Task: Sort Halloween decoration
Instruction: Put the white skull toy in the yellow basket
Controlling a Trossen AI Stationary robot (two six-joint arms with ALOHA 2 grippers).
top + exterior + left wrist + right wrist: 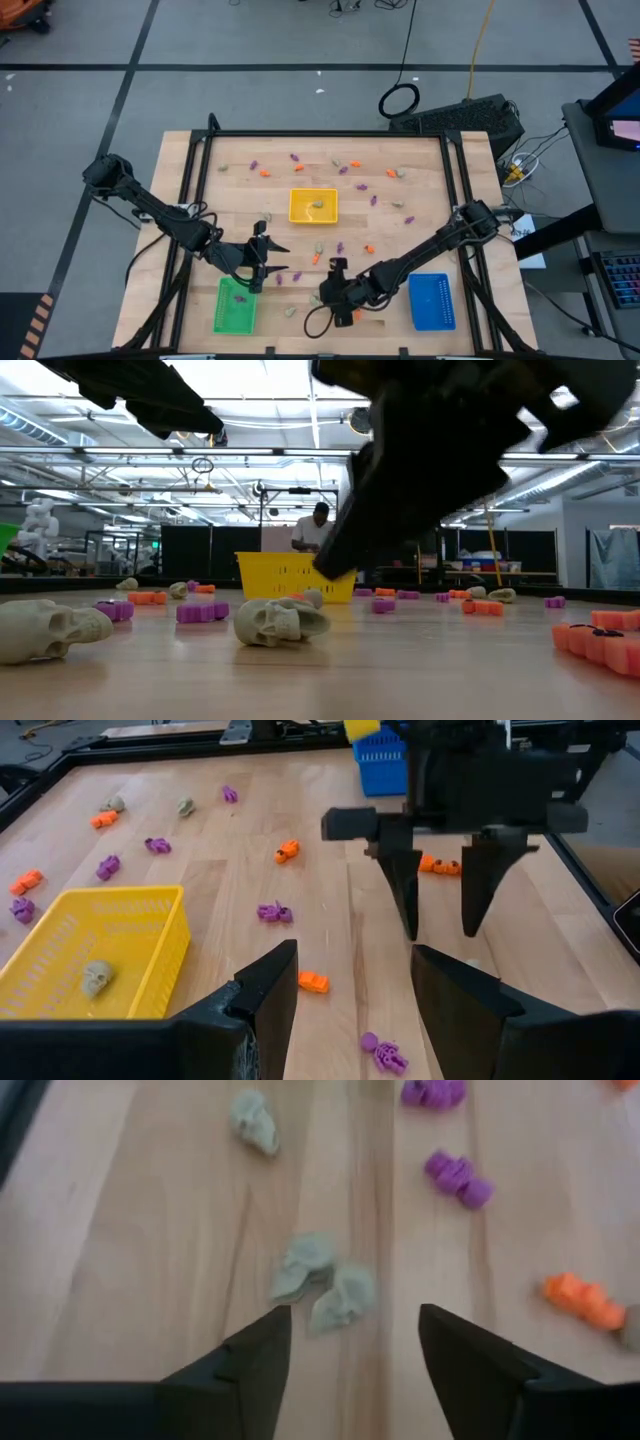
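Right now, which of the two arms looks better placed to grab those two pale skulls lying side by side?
The right one, probably. The right gripper hangs open just short of the two pale skulls, facing them. The left gripper is over by the green tray.

grey floor (250, 40) with dark lines; bright ceiling lights (290, 375) overhead.

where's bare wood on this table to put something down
Bare wood lies left of the yellow tray out to the table's left edge, and right of it above the blue tray. The far strip is dotted with trinkets, and the near middle between the green tray and blue tray holds both grippers.
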